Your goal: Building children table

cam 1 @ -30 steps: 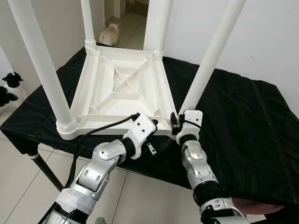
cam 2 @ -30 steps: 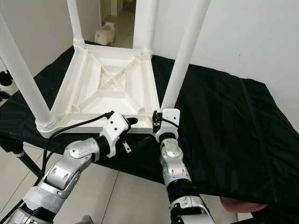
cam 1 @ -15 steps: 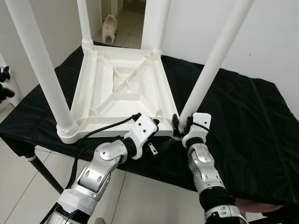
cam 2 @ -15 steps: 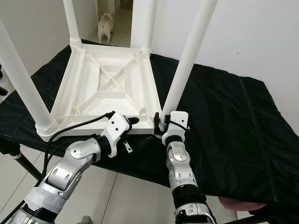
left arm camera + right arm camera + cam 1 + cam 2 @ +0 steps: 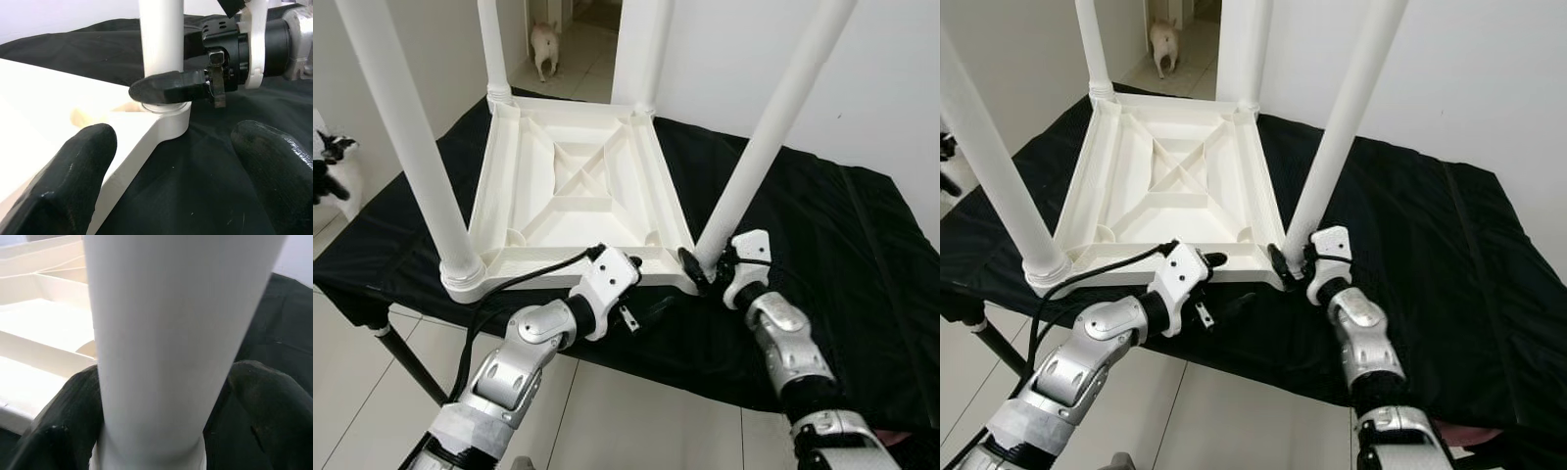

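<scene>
Lying upside down on a black cloth (image 5: 822,225), the white plastic children table (image 5: 570,186) shows its ribbed underside, with a cross of stiffening ribs in the middle. Four smooth round white legs stand up from its corners; the near right leg (image 5: 764,147) rises beside the right gripper (image 5: 700,266). The cloth is matte and a little wrinkled, and it covers a stand with a thin dark metal leg (image 5: 411,362) (at the near left). The left gripper (image 5: 631,294) rests at the near edge of the table, between the two near legs. On the tiled floor far behind, a small light-furred animal (image 5: 546,44) stands in a doorway.

In the left wrist view, two rounded black fingers (image 5: 73,171) are spread apart, one over the white table edge and one over the cloth, holding nothing. Beyond them one finger of the right gripper (image 5: 171,88) lies against the base of the leg.

In the right wrist view, the leg (image 5: 171,333) is a broad smooth cylinder, and the two black fingers (image 5: 63,431) sit on both sides of it, open around it just above its socket.
</scene>
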Robot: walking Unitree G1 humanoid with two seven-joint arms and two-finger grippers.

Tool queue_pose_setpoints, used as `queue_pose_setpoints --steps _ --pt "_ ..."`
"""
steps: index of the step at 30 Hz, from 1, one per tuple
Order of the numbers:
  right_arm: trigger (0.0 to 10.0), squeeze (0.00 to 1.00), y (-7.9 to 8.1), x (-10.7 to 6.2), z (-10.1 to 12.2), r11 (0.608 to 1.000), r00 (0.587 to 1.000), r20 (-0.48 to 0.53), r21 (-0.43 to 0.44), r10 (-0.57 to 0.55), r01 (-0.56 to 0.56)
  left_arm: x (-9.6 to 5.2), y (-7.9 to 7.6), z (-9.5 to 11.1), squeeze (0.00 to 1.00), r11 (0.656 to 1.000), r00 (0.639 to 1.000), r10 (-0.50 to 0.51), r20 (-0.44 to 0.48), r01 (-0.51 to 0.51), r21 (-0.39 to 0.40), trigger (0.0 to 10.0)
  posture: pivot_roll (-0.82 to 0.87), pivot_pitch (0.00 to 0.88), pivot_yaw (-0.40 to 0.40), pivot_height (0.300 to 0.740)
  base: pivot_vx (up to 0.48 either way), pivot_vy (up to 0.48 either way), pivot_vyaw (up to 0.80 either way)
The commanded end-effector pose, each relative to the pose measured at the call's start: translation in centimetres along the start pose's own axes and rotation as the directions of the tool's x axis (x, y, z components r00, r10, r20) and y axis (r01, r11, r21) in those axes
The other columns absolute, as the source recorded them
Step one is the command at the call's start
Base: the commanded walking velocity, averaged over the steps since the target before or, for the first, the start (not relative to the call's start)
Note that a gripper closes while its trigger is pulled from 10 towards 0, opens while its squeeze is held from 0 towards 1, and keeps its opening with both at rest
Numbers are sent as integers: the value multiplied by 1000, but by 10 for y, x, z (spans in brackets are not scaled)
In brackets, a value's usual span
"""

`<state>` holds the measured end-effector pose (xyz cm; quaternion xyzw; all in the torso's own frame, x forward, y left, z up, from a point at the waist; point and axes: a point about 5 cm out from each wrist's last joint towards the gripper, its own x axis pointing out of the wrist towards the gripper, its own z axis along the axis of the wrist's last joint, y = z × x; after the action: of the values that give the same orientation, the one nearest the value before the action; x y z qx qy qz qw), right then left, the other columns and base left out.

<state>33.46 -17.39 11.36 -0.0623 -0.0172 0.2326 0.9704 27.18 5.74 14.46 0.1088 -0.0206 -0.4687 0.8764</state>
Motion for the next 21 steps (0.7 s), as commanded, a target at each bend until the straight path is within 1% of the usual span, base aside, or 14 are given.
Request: queue_pose_setpoints --steps 1,4,5,8,10,11,13,14,21 --pt "10000 0 -1 -5 -11 1000 998 -54 8 29 -28 2 2 3 0 999 1000 30 8 -30 17 10000 -6 0 -83 740 0 0 0" --pt "10000 0 3 8 -5 990 987 -74 -11 139 -141 3 3 4 0 999 1000 21 11 -21 27 10000 -6 0 -75 740 0 0 0" --pt "10000 0 3 8 -5 990 987 -74 -11 139 -141 3 3 4 0 999 1000 21 11 -21 27 10000 -6 0 -75 740 0 0 0" --pt "10000 0 12 16 -7 975 970 -105 -10 219 -222 3 3 5 0 999 1000 16 12 -16 31 10000 -3 0 -70 740 0 0 0" --pt "10000 0 14 18 -8 972 966 -113 -9 232 -235 3 3 5 0 999 1000 15 12 -16 32 10000 -3 0 -70 740 0 0 0" --pt "4824 0 16 18 -9 969 962 -120 -3 246 -248 3 3 5 0 999 1000 16 11 -16 32 10000 -3 0 -70 740 0 0 0" --pt "4824 0 17 19 -11 965 957 -124 2 261 -263 3 3 5 0 999 1000 17 10 -17 32 10000 -3 0 -70 740 0 0 0" --pt "0 0 19 19 -13 962 953 -131 9 273 -274 2 4 5 0 999 1000 20 10 -21 32 10000 15 0 -74 740 0 0 0" --pt "0 0 19 18 -18 958 948 -136 36 286 -284 1 4 6 0 999 1000 28 10 -28 33 10000 17 0 -78 740 0 0 0"
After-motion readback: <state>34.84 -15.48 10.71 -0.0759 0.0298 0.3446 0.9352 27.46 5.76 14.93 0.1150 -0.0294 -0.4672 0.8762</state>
